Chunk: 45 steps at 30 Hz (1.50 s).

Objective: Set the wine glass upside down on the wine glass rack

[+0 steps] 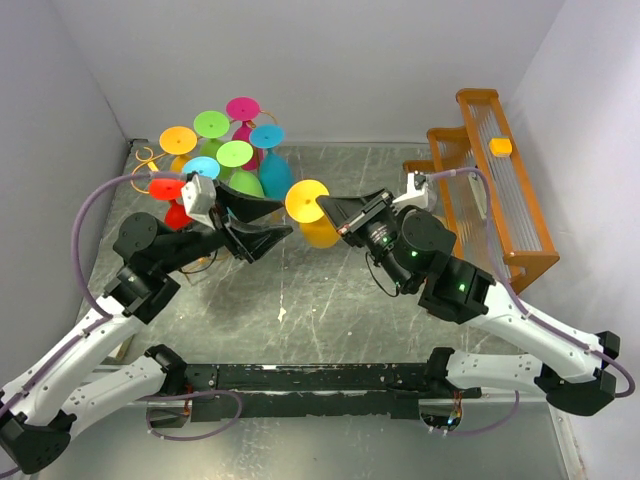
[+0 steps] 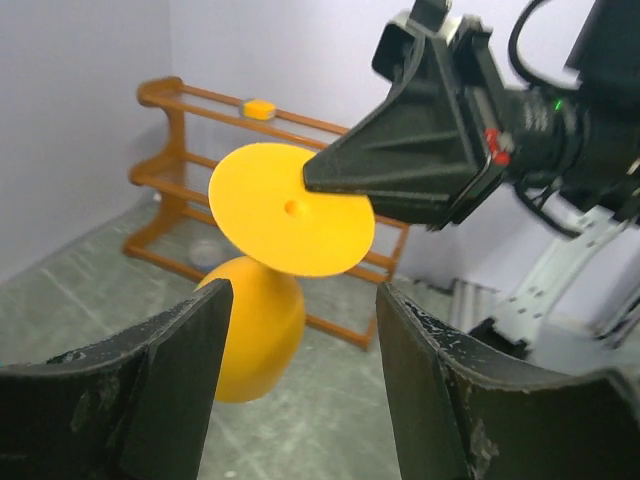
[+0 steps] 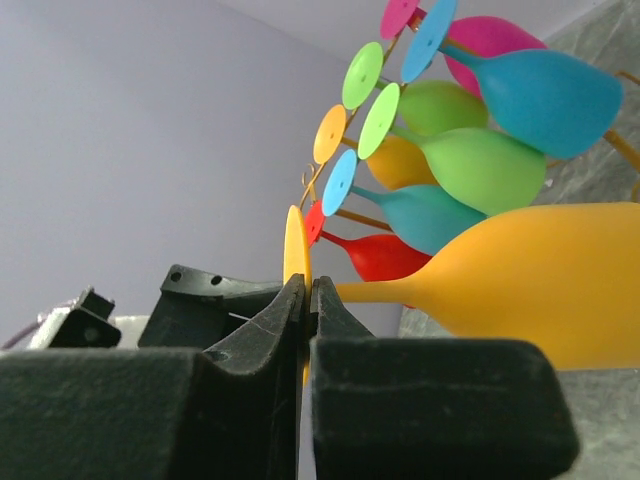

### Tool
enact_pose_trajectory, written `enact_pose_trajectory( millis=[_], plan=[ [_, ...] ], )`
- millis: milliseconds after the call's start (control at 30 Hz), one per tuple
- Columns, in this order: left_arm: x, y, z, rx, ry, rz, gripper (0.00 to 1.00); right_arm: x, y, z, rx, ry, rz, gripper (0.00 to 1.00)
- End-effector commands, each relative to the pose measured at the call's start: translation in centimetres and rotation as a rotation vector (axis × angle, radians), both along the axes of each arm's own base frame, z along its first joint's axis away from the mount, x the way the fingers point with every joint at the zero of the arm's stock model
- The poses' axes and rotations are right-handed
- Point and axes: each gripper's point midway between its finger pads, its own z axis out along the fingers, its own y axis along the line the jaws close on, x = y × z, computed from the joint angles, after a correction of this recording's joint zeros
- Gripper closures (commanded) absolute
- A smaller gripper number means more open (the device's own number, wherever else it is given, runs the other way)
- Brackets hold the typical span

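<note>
Top external view: your right gripper (image 1: pixel 322 208) pinches the yellow wine glass (image 1: pixel 304 199) by its foot, bowl down, near the crowded wire rack (image 1: pixel 150 157), while your left gripper (image 1: pixel 287 217) gapes empty beside it, so guide the stem squarely between the rails.

You're working in a robot lab test cell: a scuffed grey table (image 1: pixel 330 300) boxed in by plain pale walls (image 1: pixel 340 60) on three sides. At the table's near edge, a black mounting rail (image 1: pixel 320 378) carries the left arm (image 1: pixel 70 365) and right arm (image 1: pixel 545 335), both trailing purple cables.
</note>
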Motion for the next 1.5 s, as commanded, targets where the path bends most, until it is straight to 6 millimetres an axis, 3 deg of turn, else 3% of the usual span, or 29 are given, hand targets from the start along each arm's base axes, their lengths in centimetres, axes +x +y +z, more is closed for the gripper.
enact_pose_trajectory(
  millis=[0, 100, 300, 467, 833, 1067, 1200, 1300, 1467],
  plan=[
    [-1.2, 0.3, 3.0, -0.184, 0.278, -0.062, 0.3, 0.1, -0.8, 0.0, 0.009, -0.047, -0.023, 1.0],
    [-1.1, 0.3, 3.2, -0.248, 0.437, -0.075, 0.28, -0.2, -0.7, 0.2, -0.002, -0.081, 0.0, 1.0],
    [1.2, 0.5, 1.5, -0.261, 0.726, 0.058, 0.26, -0.8, -0.3, 0.4, 0.002, -0.12, 0.038, 1.0],
    [1.0, -0.6, 0.9, -0.282, 0.803, -0.015, 0.27, -1.2, -0.1, 0.7, 0.012, -0.149, 0.064, 1.0],
    [0.2, -1.4, 1.2, -0.288, 0.838, -0.095, 0.55, -1.2, 0.9, -0.1, -0.014, -0.142, 0.09, 1.0],
    [-0.1, -1.9, 0.8, -0.306, 0.898, -0.14, 0.65, -1.0, 1.2, -0.5, -0.037, -0.149, 0.092, 1.0],
    [-0.2, -2.1, 1.1, -0.325, 0.893, -0.173, 0.93, -0.9, 1.4, -0.9, -0.047, -0.145, 0.093, 1.0],
    [-0.2, -2.1, 1.6, -0.355, 0.876, -0.194, 0.93, -0.9, 1.3, -0.9, -0.055, -0.149, 0.091, 1.0],
    [-0.2, -2.5, 3.3, -0.362, 0.845, -0.225, 0.93, -0.8, 0.5, -0.7, -0.071, -0.159, 0.065, 0.59]
  ],
)
